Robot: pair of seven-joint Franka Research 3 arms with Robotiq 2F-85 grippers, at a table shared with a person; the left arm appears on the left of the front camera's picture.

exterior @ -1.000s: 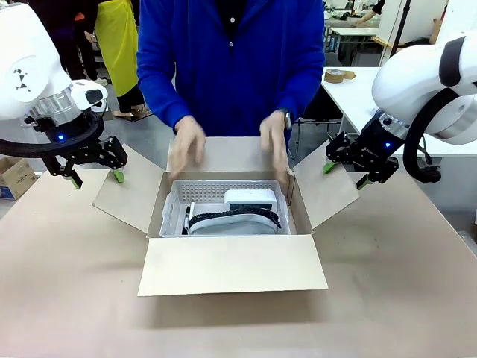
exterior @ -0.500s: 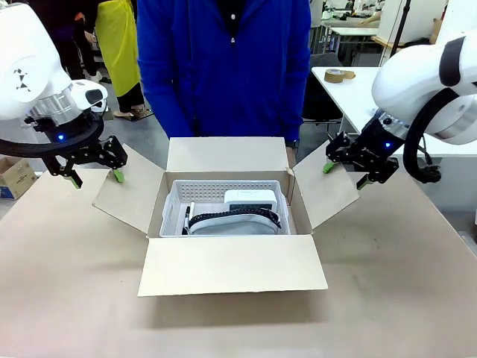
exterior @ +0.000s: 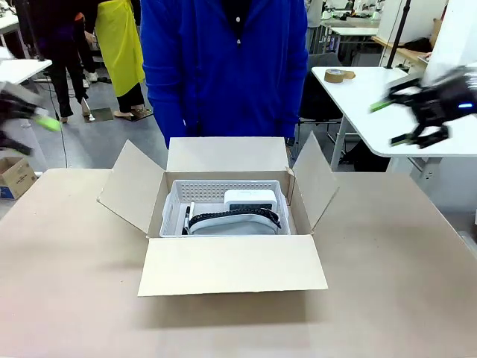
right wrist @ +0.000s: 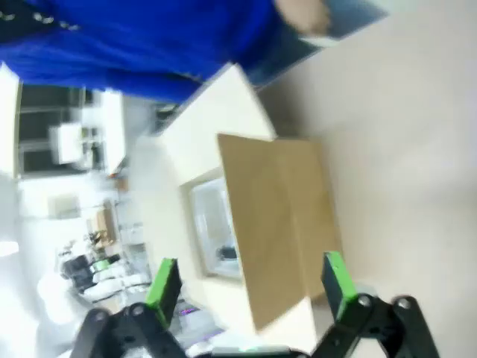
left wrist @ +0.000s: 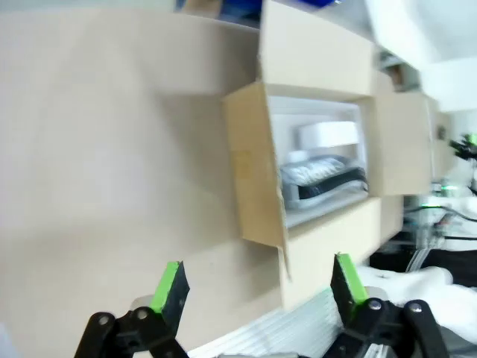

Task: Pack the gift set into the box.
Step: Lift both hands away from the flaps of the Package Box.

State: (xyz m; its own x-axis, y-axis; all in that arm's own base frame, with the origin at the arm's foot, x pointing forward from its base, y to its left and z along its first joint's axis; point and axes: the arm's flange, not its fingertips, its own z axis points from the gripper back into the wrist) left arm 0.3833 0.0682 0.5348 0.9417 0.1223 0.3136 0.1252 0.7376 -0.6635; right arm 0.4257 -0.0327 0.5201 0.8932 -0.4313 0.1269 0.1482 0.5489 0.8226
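Observation:
The brown cardboard box (exterior: 231, 265) stands open at the table's middle, all four flaps spread. Inside sits the pale perforated basket (exterior: 179, 195) holding a white boxy item (exterior: 251, 197) and a grey black-trimmed pouch (exterior: 232, 221). My left gripper (exterior: 26, 119) is a blur at the far left edge, well clear of the box, open. My right gripper (exterior: 417, 104) is blurred high at the right, also open. The left wrist view shows the left gripper (left wrist: 258, 283) open off to the side of the box (left wrist: 257, 186). In the right wrist view, the right gripper (right wrist: 249, 280) is open well clear of the box (right wrist: 276, 216).
A person in a blue jacket (exterior: 223, 67) stands right behind the box. A white side table (exterior: 373, 112) with a tape roll (exterior: 339, 74) is at the back right. A small carton (exterior: 15, 177) sits on the floor at the left.
Both arms have swung quickly up and outward, away from the box's side flaps, which now stand steeper. The person's hands have drawn back from the far flap.

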